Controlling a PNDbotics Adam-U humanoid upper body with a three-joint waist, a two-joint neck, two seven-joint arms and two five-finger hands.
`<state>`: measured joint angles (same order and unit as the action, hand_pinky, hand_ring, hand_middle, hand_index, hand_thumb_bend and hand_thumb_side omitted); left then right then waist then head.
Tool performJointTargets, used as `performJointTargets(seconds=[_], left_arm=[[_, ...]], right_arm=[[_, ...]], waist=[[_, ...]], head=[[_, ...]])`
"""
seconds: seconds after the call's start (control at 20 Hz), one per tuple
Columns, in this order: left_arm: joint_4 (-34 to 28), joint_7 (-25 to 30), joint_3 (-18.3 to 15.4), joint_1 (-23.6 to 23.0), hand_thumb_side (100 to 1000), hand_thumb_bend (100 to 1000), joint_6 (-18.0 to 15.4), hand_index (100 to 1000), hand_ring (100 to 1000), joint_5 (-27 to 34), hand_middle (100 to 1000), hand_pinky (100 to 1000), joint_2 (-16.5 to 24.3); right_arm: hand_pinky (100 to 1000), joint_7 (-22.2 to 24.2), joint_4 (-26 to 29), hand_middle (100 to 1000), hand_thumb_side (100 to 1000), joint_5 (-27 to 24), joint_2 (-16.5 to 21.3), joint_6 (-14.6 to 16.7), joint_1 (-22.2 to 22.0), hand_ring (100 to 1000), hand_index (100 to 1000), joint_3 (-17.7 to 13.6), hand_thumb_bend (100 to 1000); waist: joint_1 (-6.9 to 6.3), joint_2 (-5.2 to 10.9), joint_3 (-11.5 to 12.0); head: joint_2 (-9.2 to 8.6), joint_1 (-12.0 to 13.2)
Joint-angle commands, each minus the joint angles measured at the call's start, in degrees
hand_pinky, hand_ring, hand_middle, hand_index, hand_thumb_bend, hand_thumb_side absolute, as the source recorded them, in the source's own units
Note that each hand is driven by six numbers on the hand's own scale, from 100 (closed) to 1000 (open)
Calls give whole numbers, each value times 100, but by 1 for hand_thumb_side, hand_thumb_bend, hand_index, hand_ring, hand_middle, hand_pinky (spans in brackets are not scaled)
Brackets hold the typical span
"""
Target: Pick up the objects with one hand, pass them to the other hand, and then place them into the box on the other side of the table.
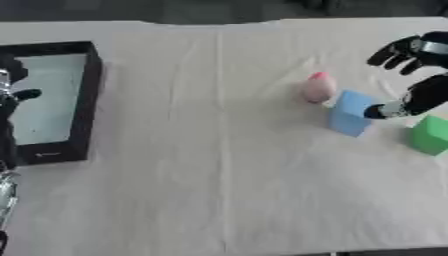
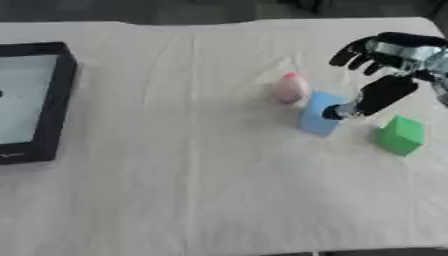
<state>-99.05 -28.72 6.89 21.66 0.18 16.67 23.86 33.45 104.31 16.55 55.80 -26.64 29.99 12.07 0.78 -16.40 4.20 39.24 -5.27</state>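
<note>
A blue block (image 2: pixel 318 119) stands right of the table's middle, with a pink egg-shaped thing (image 2: pixel 290 88) just behind it to the left. A green cube (image 2: pixel 401 134) sits further right. My right hand (image 2: pixel 391 56) hovers above and to the right of the blue block, open, fingers spread toward the pink thing and the thumb (image 2: pixel 367 100) pointing left, its tip at the block's right edge. My left hand (image 1: pixel 12 95) shows only at the left edge over the black box (image 1: pixel 88 85); its fingers are hard to make out.
The black box has a pale inside and lies at the far left on a cream cloth (image 1: pixel 210 190) that covers the table. The table's far edge (image 1: pixel 219 22) runs along the top, dark beyond it.
</note>
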Motion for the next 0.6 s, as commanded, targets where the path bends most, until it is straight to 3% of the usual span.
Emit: performJointTargets(seconds=[0.05,0.45,0.5,0.6], left_arm=[[-65,-1,-19,36,585,185,28,712,755,24,663,624,153],[-55,5,-13,32,594,175,35,711,757,38,678,626,126],[-55,12,-12,29,596,173,32,711,758,35,679,628,123],[-57,32,-9,19,600,170,27,712,758,27,680,628,110]], right_arm=[[846,128,-177,837,214,254,41,97,122,881,861,-5,573],[848,144,-562,831,211,523,-155,195,215,877,868,125,568],[851,140,-613,831,178,560,-174,203,227,878,868,147,562],[854,127,-732,830,213,687,-211,229,246,879,868,198,566]], waist=[[-5,108,8],[-12,81,23],[-13,77,25],[-15,67,32]], head=[[10,-29],[10,-44],[13,-47],[9,-57]])
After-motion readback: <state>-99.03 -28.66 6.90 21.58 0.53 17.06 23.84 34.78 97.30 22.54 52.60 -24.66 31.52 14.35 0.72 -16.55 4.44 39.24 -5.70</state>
